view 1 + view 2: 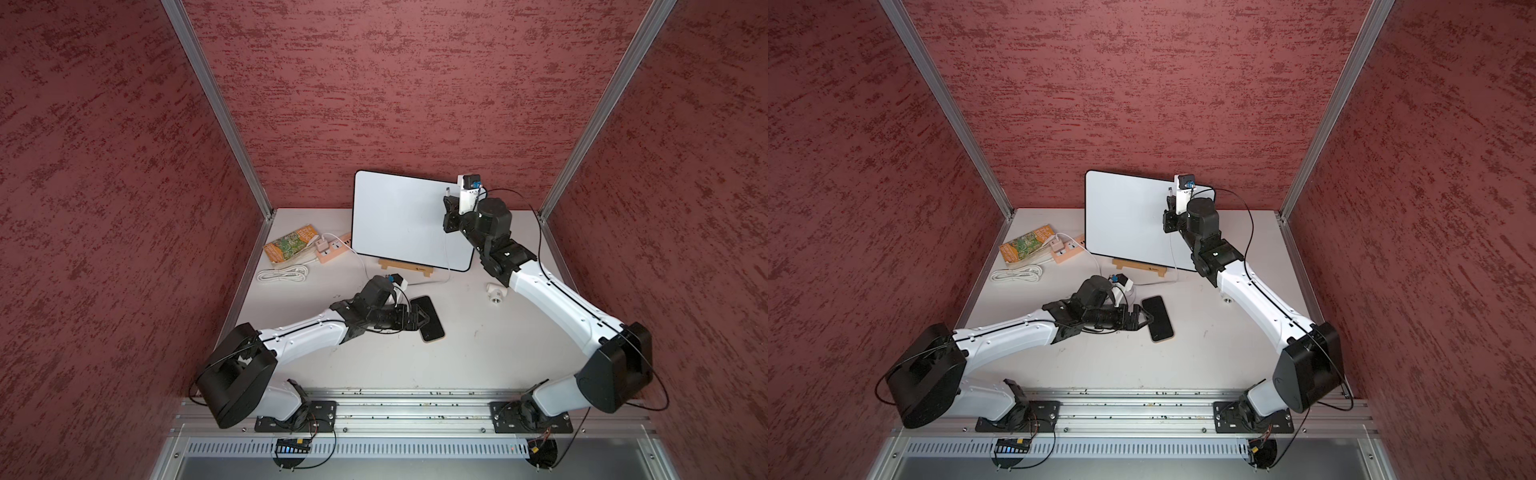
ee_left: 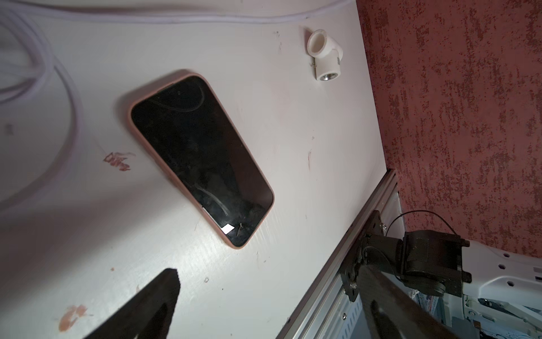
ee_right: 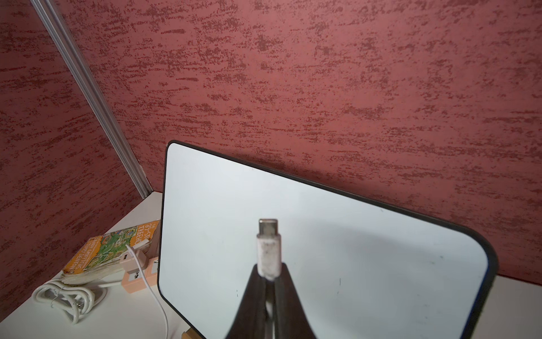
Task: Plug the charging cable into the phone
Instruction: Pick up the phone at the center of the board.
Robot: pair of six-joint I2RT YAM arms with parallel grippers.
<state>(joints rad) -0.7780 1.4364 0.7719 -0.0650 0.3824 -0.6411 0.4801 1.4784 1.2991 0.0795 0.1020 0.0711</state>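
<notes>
Near the ctr of the surface (image 1: pixel 478 345) we see the phone (image 1: pixel 434 324) lying flat, screen up, at a slant. The left hand (image 1: pixel 417 321) sits low by its long edge w/ its fingers (image 2: pixel 164 293) spread wide. In the left wrist view the phone lies free, nothing gripping it.

Up by the back wall the right hand (image 3: pixel 269 273) is raised in front of the white board (image 1: pixel 399 220). It's pinching the plug (image 3: pixel 268 249) of the charging cable (image 1: pixel 432 283), metal tip poking out past the fingers, well apart from the phone. From there the cable drops to the surface & runs to an adapter in the pink power strip (image 1: pixel 334 250), next to a book (image 1: pixel 289 247). A thicker coiled cord (image 1: pixel 282 275) lies nr the book. A white pipe elbow (image 1: pixel 496 293) sits btw phone & right arm.
</notes>
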